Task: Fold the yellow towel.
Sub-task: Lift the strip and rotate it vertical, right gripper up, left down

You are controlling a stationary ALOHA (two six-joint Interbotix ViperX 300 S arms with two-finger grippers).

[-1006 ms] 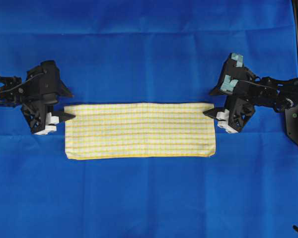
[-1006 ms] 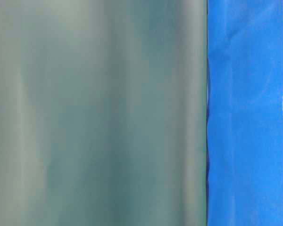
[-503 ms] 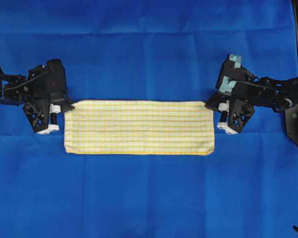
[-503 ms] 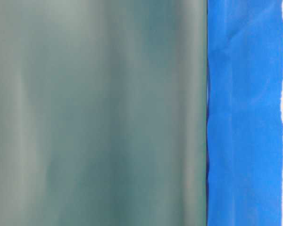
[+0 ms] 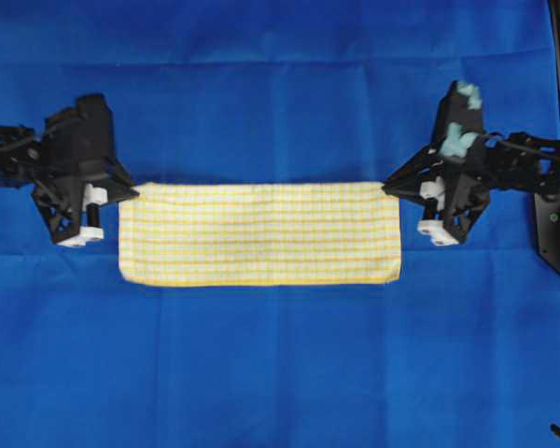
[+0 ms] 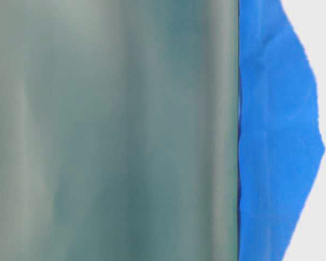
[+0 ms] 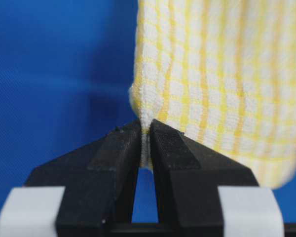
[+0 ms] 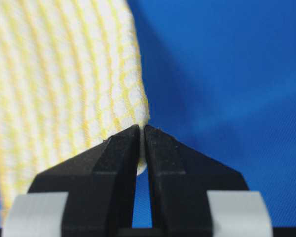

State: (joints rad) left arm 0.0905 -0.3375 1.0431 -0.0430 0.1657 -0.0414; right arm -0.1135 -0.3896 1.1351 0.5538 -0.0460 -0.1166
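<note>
Two sets of jaws are pinching cloth right now, and we are starting from them. In the left wrist view, the left gripper (image 7: pixel 145 132) is squeezing a bunched corner of the yellow towel (image 7: pixel 222 84) between jaws that are nearly touching, with only the fabric's thickness parting them. In the right wrist view, the right gripper (image 8: pixel 141 129) is doing the same at the opposite corner, jaws almost closed on a small white-and-yellow fold of the towel (image 8: pixel 64 84).

Moving outward in the overhead view, we are seeing the left gripper (image 5: pixel 131 194) at the towel's far-left corner and the right gripper (image 5: pixel 389 186) at its far-right corner. The yellow towel (image 5: pixel 259 233) is lying as a long band, apparently already doubled once, across the middle of the blue cloth (image 5: pixel 280 84) that is covering the surface. Its near edge is resting flat, while the far corners appear to be sitting a little above the cloth, judging from the wrist views.

We are judging the step in hand to be the grasp and first lift for another fold. The next move is calling for both arms to raise the far edge evenly, carry it toward the near edge without stretching or skewing the band, and lay corner onto corner before letting go. The table-level view is showing only a blurred grey-green panel (image 6: pixel 114 130) and blue cloth, so it is telling us nothing about lift height.
</note>
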